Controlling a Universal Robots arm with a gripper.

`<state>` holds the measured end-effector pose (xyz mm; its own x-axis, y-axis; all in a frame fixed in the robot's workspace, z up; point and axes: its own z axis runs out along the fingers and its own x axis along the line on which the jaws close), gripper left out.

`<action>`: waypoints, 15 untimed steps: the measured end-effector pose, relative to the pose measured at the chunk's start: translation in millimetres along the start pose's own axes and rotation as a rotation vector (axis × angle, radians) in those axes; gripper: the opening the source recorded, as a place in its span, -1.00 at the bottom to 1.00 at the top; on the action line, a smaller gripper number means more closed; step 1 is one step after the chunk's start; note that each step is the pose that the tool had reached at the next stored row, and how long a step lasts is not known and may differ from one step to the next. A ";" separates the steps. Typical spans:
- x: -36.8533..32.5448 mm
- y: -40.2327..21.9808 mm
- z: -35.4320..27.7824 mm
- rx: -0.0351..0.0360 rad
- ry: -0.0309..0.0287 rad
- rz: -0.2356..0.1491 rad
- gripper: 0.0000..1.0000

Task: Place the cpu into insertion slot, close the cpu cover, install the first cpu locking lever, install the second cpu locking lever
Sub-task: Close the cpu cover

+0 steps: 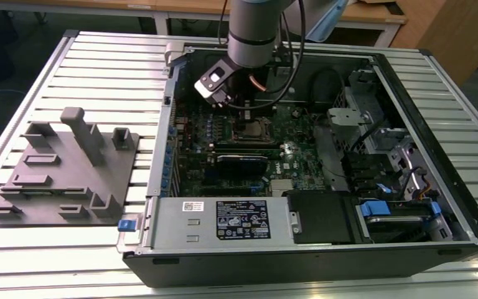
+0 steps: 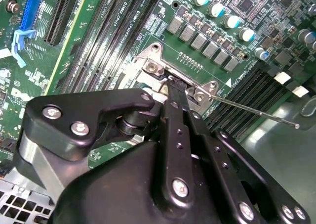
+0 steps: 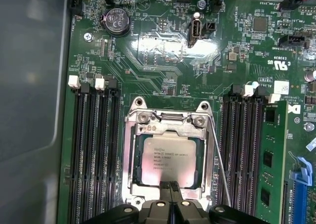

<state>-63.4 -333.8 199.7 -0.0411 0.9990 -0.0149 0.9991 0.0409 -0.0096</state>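
Slatted table (image 1: 98, 56): cpu (image 3: 165, 159) in case (image 1: 305, 266)

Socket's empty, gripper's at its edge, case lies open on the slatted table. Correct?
Not empty. The first wrist view shows the cpu seated in it, framed by the cpu cover. The rest holds: the gripper is at its edge and the case lies open on the slatted table.
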 end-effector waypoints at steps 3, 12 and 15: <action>-0.1 -0.1 1.3 0.0006 -0.0008 0.000 -0.80; 0.1 -0.1 -1.7 -0.0004 0.0004 0.000 -0.80; 0.0 0.2 -1.9 -0.0002 0.0000 0.000 -0.80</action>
<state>-63.1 -333.7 201.6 -0.0410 0.9990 -0.0149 0.9991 0.0409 -0.0094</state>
